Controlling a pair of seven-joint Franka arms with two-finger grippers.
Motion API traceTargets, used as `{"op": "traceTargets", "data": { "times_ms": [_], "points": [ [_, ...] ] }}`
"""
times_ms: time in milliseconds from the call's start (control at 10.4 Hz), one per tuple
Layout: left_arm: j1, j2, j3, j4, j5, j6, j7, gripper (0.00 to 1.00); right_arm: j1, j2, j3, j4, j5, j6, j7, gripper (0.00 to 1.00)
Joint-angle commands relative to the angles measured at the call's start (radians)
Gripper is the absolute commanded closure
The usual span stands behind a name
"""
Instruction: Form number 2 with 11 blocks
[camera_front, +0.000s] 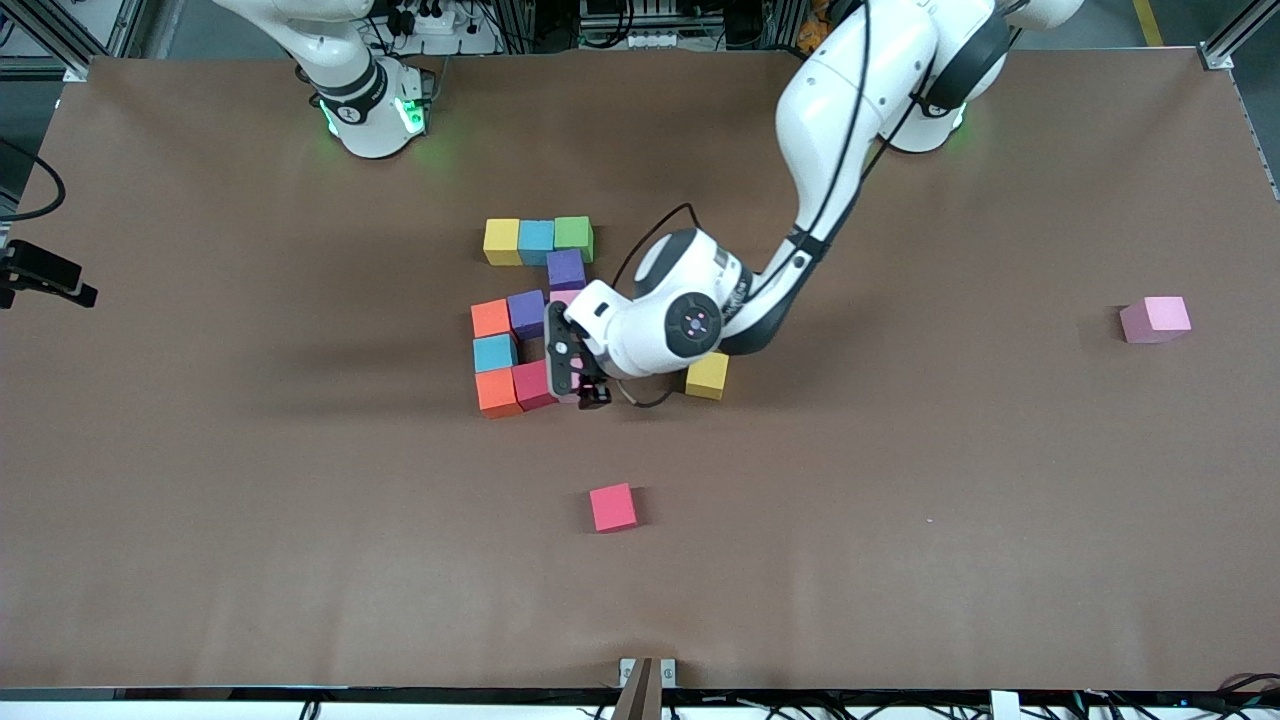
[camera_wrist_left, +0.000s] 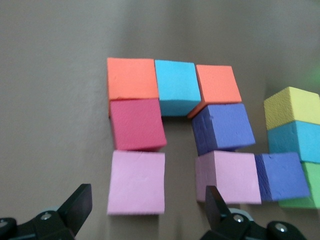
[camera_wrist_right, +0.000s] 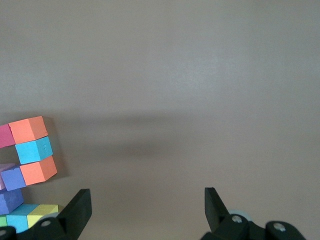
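On a brown table (camera_front: 250, 500), the left arm reaches in from its base and holds the left gripper (camera_front: 580, 385) low over the near end of the number 2 (camera_front: 530, 310), a blocky figure of coloured foam cubes. A yellow, blue and green row forms the figure's edge farthest from the front camera; purple, orange, blue and red cubes follow toward the camera, partly hidden by the wrist. A yellow block (camera_front: 707, 375) sits just beside the arm, toward the left arm's end. A red block (camera_front: 613, 507) lies alone nearer the camera, and a pink block (camera_front: 1156, 319) rests well apart toward the left arm's end. The right arm waits with its gripper held high.
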Motion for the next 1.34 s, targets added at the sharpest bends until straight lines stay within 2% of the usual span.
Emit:
{"op": "traceTargets", "data": {
  "times_ms": [0, 192, 384, 768, 864, 1153, 1249],
  "points": [
    [0.03, -0.065, 0.008, -0.022, 0.066, -0.107, -0.03, 0.0, -0.013, -0.023, 0.007, -0.019, 0.01, 0.004, -0.015, 0.0],
    [0.06, -0.123, 0.051, -0.021, 0.115, -0.228, -0.03, 0.0, -0.013, -0.022, 0.009, -0.016, 0.013, 0.005, -0.013, 0.0],
    [0.06, -0.175, 0.134, -0.021, 0.113, -0.3, -0.037, 0.0, -0.014, -0.037, 0.009, -0.014, 0.014, -0.001, -0.013, 0.0],
    [0.078, -0.306, 0.234, -0.021, 0.116, -0.388, -0.273, 0.0, -0.002, -0.033, 0.015, -0.013, 0.013, -0.022, -0.013, 0.0],
    [0.08, -0.336, 0.27, -0.022, 0.122, -0.39, -0.347, 0.0, 0.008, -0.033, 0.015, -0.013, 0.013, -0.057, -0.017, 0.0],
    [0.072, -0.419, 0.278, -0.024, 0.172, -0.457, -0.804, 0.0, 0.031, -0.025, 0.015, 0.021, 0.008, -0.074, -0.044, 0.0],
    [0.074, -0.448, 0.275, -0.027, 0.213, -0.462, -0.841, 0.0, 0.032, -0.025, 0.016, 0.021, 0.014, -0.082, -0.037, 0.0]
  ]
}}
